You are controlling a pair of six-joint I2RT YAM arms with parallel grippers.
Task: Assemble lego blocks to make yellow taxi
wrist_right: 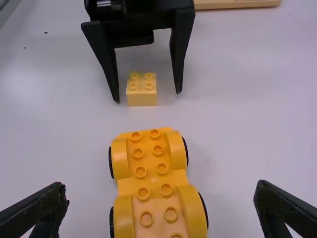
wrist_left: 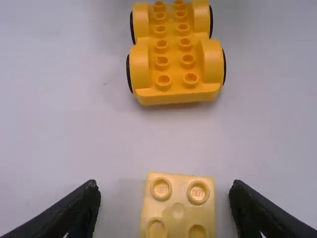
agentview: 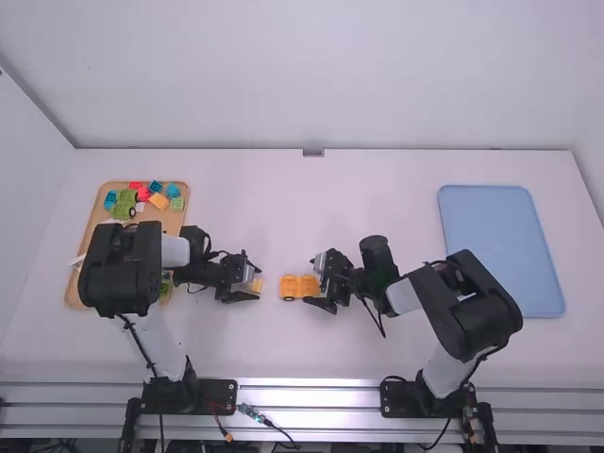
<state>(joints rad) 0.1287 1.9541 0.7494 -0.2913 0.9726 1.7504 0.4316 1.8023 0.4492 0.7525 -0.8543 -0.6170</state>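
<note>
Wooden tray (agentview: 174,221) holds coloured blocks (agentview: 125,201); left tool (agentview: 254,282) wide, right tool (agentview: 314,282) wide.

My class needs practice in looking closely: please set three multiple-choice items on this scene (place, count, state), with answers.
1. Where in the high view is the blue tray?
A) left
B) right
C) centre

2. How many studs top the small yellow brick?
A) four
B) six
C) eight

3. How is the left gripper?
A) shut on the brick
B) holding the tray
C) open around the brick

1 B: lies near the right edge.
2 A: two rows of two.
3 C: gaps flank the brick.
</note>
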